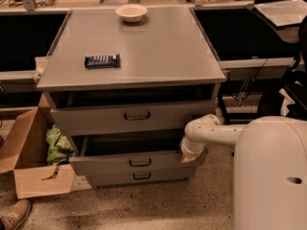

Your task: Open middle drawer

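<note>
Middle drawer (115,165) juts out, hand (188,154) at its right end.

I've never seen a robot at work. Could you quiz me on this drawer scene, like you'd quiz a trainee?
1. True or false: the middle drawer sticks out further than the bottom drawer.
2. What shares the cabinet top with the white bowl? A) a dark snack bar B) a mug C) scissors
3. Fill in: seen in the picture, the gripper sits at the middle drawer's ____ end.
Key: 1 true; 2 A; 3 right.
</note>
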Motion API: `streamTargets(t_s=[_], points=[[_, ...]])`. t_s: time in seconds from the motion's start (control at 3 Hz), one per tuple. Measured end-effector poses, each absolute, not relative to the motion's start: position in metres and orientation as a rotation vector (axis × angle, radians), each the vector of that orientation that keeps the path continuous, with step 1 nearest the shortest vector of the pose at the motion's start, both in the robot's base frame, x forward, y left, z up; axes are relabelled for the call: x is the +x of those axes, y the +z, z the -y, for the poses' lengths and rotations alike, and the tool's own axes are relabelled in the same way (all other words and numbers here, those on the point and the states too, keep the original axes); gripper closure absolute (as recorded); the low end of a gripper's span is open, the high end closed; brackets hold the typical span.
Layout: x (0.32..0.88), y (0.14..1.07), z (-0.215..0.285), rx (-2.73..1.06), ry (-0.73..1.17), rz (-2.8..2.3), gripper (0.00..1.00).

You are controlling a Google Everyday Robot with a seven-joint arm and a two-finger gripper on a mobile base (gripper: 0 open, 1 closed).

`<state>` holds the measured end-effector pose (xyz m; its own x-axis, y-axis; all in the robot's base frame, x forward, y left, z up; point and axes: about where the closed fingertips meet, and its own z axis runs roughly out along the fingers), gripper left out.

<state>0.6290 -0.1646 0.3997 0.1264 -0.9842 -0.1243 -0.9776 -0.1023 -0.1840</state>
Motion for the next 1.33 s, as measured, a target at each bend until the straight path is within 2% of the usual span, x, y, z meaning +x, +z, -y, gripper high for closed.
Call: streamTargets(t_s=[0.33,0.67,1.0,1.33], points=[[0.629,0.402,0.165,-2.180,-0.044,-1.941,0.97],[0.629,0.402,0.165,-2.180,-0.044,-1.941,0.00],[0.629,0.402,0.165,-2.180,-0.044,-1.941,0.00],[0.616,0.398,0.158,-2.216,0.051,-1.937,0.00]])
